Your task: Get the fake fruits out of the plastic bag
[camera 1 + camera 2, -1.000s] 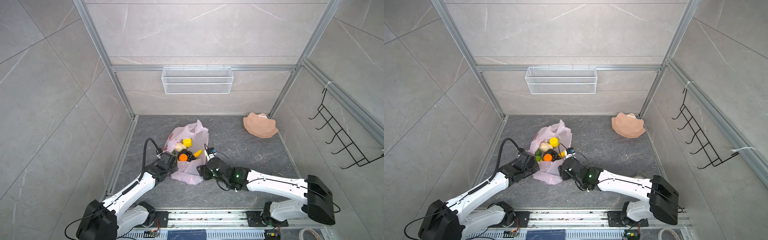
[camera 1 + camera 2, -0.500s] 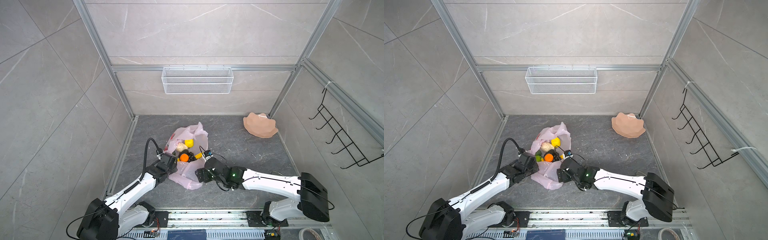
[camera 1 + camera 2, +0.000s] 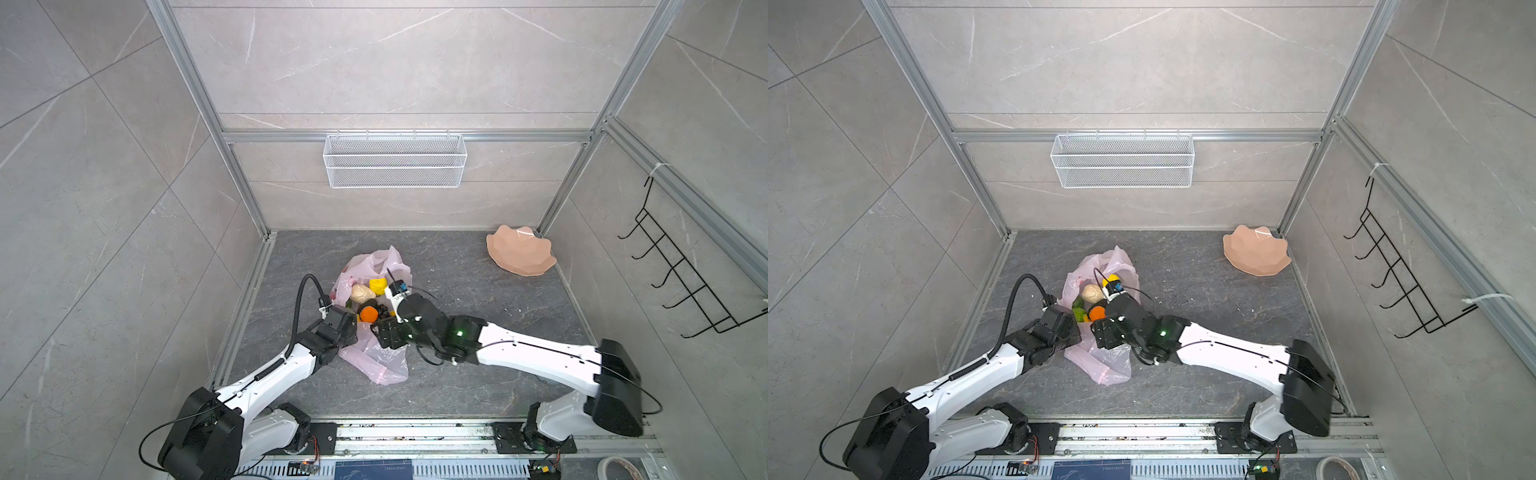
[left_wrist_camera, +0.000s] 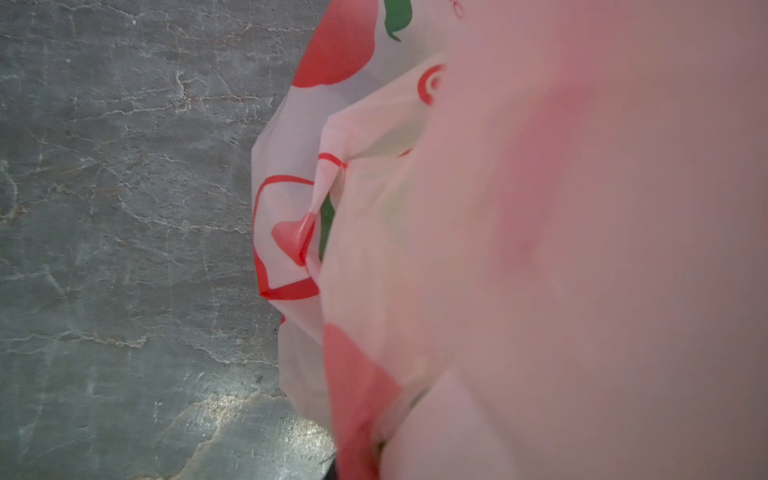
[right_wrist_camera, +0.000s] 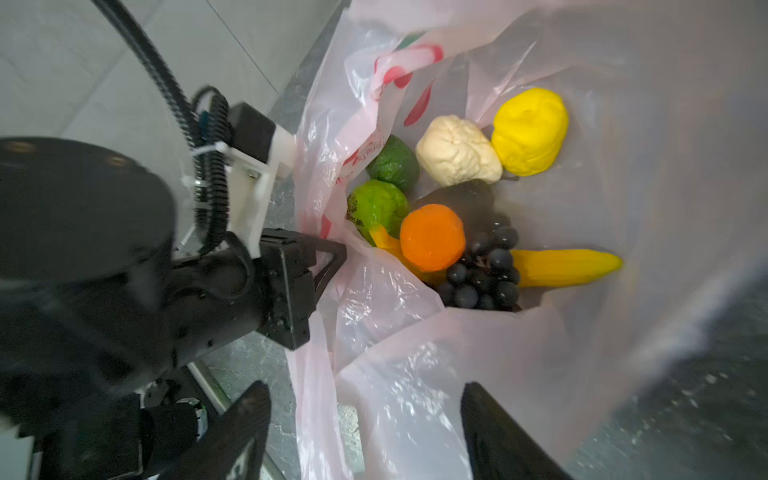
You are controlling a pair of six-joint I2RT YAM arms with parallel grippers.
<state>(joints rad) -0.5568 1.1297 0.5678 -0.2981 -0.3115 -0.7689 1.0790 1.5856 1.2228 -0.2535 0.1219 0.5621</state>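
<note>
Nothing is out yet, as far as I can see. The fake fruits (image 3: pixel 363 294) all lie heaped inside the plastic bag (image 3: pixel 384 365), which sprawls on the dark surface (image 3: pixel 478 266), nearer the left wall rail (image 3: pixel 253 291) than the right, its mouth gaping upward. The left gripper (image 5: pixel 336 255) has its fingers clenched on a fold of the bag's rim, holding that side of the mouth up and open. The right gripper (image 5: pixel 365 419) hangs at the near side of the mouth. Its fingers are spread wide, with only a slack sheet of film between them, and it grasps no fruit.

I take this to be the start of the first pick. The orange (image 5: pixel 432 237) sits on top, touching the grape bunch (image 5: pixel 486 270), and the banana (image 5: pixel 569 268) runs partly under both. The cream lumpy piece (image 5: pixel 457 151) and two green fruits (image 5: pixel 384 208) lie further in. The next move calls for the right fingers to pass over the near wall of film and come down around one top fruit, probably the orange, without pinching plastic along with it.

For setting fruit down, the left side has a free strip about as wide as the bag. Open surface stretches to the right, between the bag and the peach plate (image 3: pixel 521 255), which sits well apart in the far corner.
</note>
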